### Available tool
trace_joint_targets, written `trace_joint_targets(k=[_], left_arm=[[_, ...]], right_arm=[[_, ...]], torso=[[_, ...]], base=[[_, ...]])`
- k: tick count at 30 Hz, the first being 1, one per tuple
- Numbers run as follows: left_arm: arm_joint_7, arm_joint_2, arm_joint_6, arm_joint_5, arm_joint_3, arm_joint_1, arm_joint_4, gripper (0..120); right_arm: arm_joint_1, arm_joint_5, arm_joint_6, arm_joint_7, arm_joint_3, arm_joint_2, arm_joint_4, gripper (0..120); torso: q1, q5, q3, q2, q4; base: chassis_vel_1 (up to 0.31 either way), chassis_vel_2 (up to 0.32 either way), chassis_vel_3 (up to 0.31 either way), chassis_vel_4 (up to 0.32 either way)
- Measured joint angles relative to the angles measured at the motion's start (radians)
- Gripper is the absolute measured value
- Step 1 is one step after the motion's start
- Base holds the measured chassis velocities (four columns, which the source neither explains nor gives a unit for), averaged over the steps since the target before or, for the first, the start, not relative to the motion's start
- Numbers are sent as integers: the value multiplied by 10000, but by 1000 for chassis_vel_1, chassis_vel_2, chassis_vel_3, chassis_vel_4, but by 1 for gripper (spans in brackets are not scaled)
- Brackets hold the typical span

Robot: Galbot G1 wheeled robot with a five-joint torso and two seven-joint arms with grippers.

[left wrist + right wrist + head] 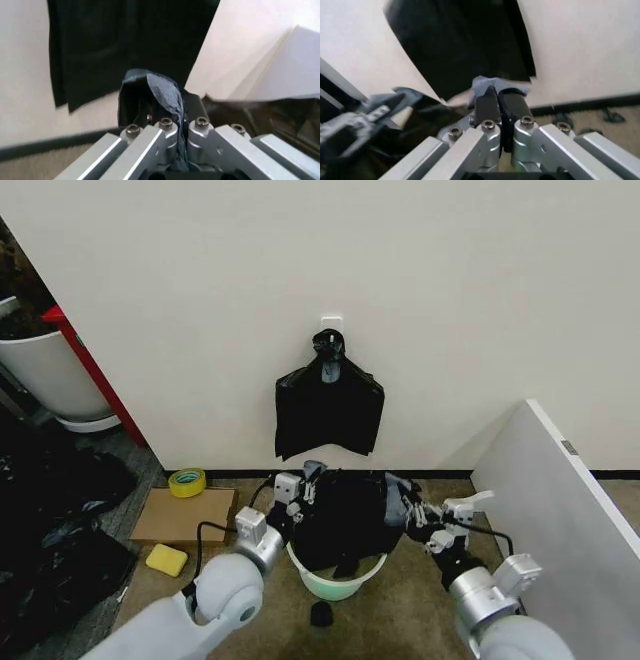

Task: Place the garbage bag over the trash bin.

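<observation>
Straight ahead, a plain cream wall [420, 280] fills the background, with a slanted white panel [560, 500] on the robot's right and brown carpet floor [400, 620] below. A flat black bundle [329, 408], knotted at its top, hangs from a small white wall hook. Lower down, on the floor between the two arms, stands the trash bin [335, 582], a round, tapered, pale mint-green plastic bucket. The garbage bag [345, 515], thin, glossy, crinkled black plastic, is spread across the bin's mouth and sags into it, stretched between both tools. The left tool [302, 487] sits at the bag's left edge, its metal fingers clenched on a pale-shining fold of the film; the left wrist view shows that fold [165, 97] pinched between the closed fingers. The right tool [415, 510] grips the bag's right edge, fingers pressed together on a bunched scrap of plastic [492, 84]. To the left lie a flat cardboard sheet [180, 515], a roll of yellow tape [187, 481] and a yellow sponge [166, 559].
</observation>
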Motion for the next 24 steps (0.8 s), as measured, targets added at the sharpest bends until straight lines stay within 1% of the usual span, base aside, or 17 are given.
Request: trace_joint_targets(k=[1, 3, 6, 9, 11, 14, 17, 21, 22, 23, 24], left_arm=[[-14, -48, -150, 113, 37, 107, 121, 0], [-18, -68, -193, 149, 55, 132, 155, 0], [-54, -419, -573, 316, 308, 193, 449, 0], [-141, -655, -573, 312, 512, 106, 576, 0], [-155, -683, -573, 311, 559, 102, 592, 0], [-206, -679, -628, 304, 679, 250, 611, 0], [-256, -602, -857, 460, 485, 613, 817, 0], [-308, -587, -938, 530, 240, 964, 858, 0], [-345, -578, -941, 530, 120, 1156, 812, 0], [-368, -546, -972, 690, -313, 1804, 550, 0], [-368, -524, -1016, 806, -461, 2072, 482, 0]], right_arm=[[3, -120, 54, -4, -80, 42, -223, 0], [9, -172, 74, -3, -107, 57, -313, 0], [129, -507, 113, 116, -166, 108, -782, 0], [61, -765, -8, 212, -128, 11, -816, 0], [1, -834, -31, 219, -124, -20, -816, 0], [-426, -1350, 23, 222, -145, -118, -955, 0], [-632, -1671, 116, 325, -265, -70, -1143, 0], [-690, -1716, 124, 448, -329, -44, -1163, 0], [-729, -1722, 125, 489, -339, -46, -1153, 0], [-947, -1837, 35, 685, -341, -95, -1051, 0], [-1071, -1909, -36, 746, -332, -116, -1033, 0]], torso=[[0, 1, 0, 0, 0], [0, 1, 0, 0, 0], [0, 2, 0, 0, -1], [0, 0, 0, 0, -2], [0, 0, 0, 0, -2], [0, 0, -1, 0, -4], [-1, 1, -1, 0, -4], [-1, 1, -1, 0, -1], [-1, 0, -1, 0, 0], [-1, 0, -1, 0, -1], [-1, 0, -1, 0, -1]], base=[[0, 0, 0, 0], [0, 0, 0, 0], [0, 0, 0, 0], [0, 0, 0, 0], [0, 0, 0, 0], [0, 0, 0, 0], [0, 0, 0, 0], [0, 0, 0, 0], [0, 0, 0, 0], [0, 0, 0, 0], [0, 0, 0, 0]])
